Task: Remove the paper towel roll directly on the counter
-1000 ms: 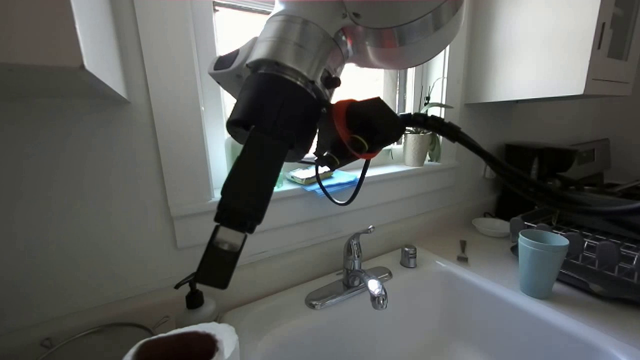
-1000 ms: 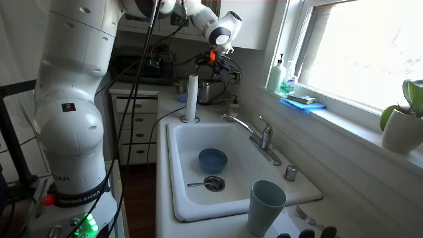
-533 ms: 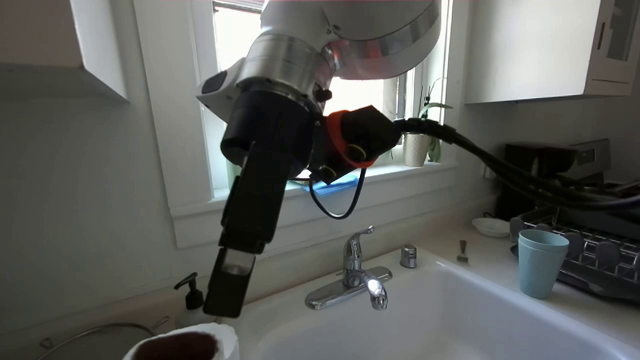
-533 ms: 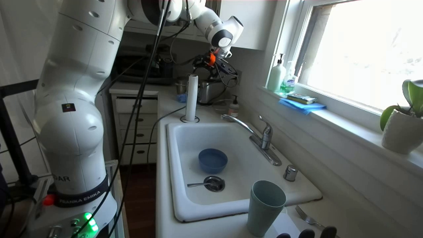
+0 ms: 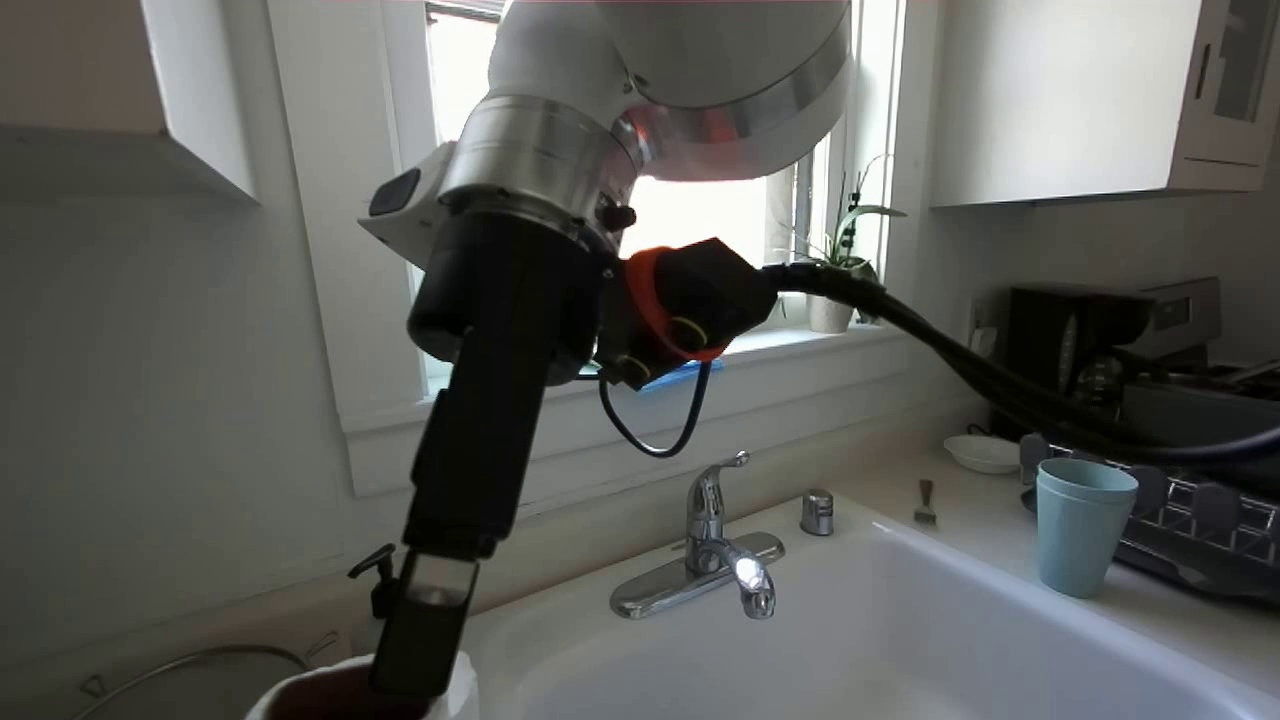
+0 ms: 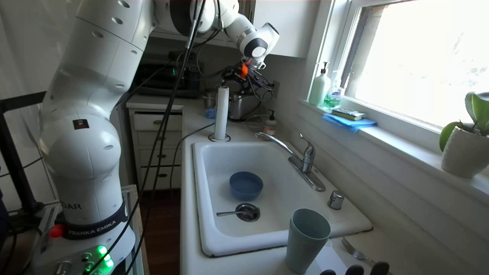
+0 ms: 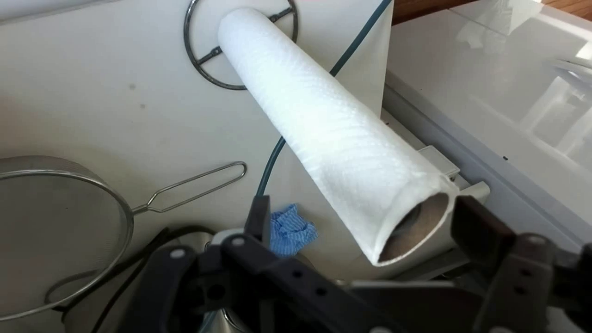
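Along the counter (image 6: 188, 214), your arm (image 6: 84, 145) reaches toward the far end of the sink (image 6: 237, 246) in an exterior view. The paper towel roll (image 7: 319, 125) stands upright on the counter just beside the sink, its open end up. A mesh strainer (image 7: 55, 222) lies near it. Your gripper (image 7: 364, 221) is spread wide at the roll's top; in the wrist view the open end shows between its two fingers (image 7: 258, 222), though you cannot tell whether either touches the paper. A metal ring (image 7: 198, 63) circles the roll's foot. In the sink sits a blue bowl (image 6: 246, 195); a crumpled blue cloth (image 7: 291, 231) shows beside one fingertip.
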Motion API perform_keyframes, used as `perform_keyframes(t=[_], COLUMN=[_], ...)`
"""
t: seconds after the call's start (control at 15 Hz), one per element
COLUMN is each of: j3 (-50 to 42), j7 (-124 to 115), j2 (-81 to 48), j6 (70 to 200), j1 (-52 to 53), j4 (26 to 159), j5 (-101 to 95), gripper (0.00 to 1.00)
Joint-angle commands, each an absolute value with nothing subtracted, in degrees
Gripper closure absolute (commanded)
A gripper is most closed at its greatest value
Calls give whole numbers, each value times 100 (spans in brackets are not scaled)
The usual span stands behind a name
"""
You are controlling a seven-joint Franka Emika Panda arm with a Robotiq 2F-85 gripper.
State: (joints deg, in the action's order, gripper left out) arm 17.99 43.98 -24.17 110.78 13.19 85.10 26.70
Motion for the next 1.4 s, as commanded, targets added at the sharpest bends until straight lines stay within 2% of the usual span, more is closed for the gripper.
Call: perform_keyframes(t=[0.0,0.13,0.2,0.33,0.47,0.53,0.6,0.67,0.8,0.87,1.27,1.33], j3=[1814,1815,1814,1834,1843,1849,1860,1868,1891,1897,1936,1946], j7=[4097,4024,3986,3961,3942,3938,3959,3977,4014,4020,3974,3983], j2=[-2565,-2586,-2596,-2616,-2617,-2622,-2624,-2630,-2650,-2666,-2814,-2841], j6=[11148,11180,11198,11236,11274,11277,11298,11328,11444,11490,11699,11737], j1=[1402,1408,1410,1394,1390,1390,1381,1378,1367,1365,1366,1360], j4=[8293,8289,8287,8259,8210,8176,8153,8136,8120,8113,8061,8056], j5=[2399,2342,2315,2318,2329,2331,2361,2377,2426,2423,2422,2430], gripper=[0,0,5,29,40,36,12,12,3,0,0,3])
